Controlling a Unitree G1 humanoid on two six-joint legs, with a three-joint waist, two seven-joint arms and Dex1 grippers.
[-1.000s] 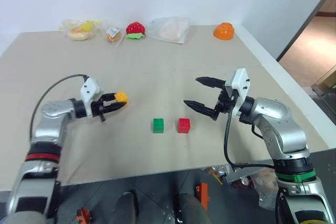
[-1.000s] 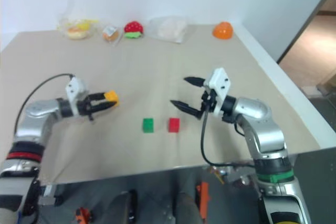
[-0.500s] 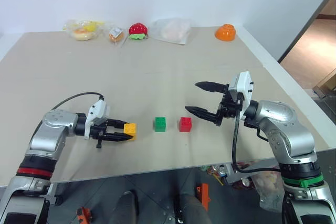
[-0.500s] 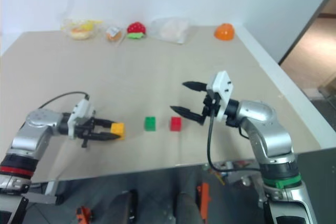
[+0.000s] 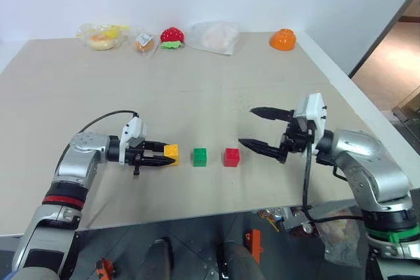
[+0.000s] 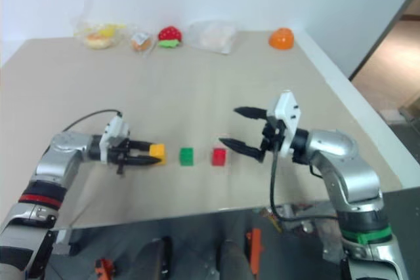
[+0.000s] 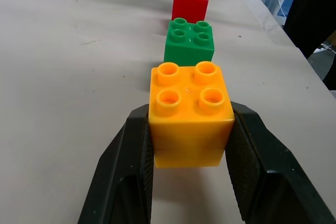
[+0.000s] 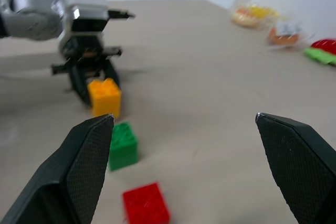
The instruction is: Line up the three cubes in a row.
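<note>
Yellow-orange cube (image 7: pixel 190 114), glossy studded plastic, sits clamped in the left gripper (image 5: pixel 159 157) beside the green cube (image 5: pixel 199 157) and red cube (image 5: pixel 231 157). Right gripper (image 5: pixel 257 128) hovers level, fingers spread wide, holding nothing.

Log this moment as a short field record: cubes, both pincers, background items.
yellow-orange studded plastic cube: on the table, clamped by the left pincer, left end of the row
green studded plastic cube: middle, free, small gap to each neighbour
red studded plastic cube: right end, free
right pincer: open, empty, hovering just right of the red cube
row: three cubes in line
far edge: red strawberry-shaped toy, orange bowl, clear bagged items
</note>
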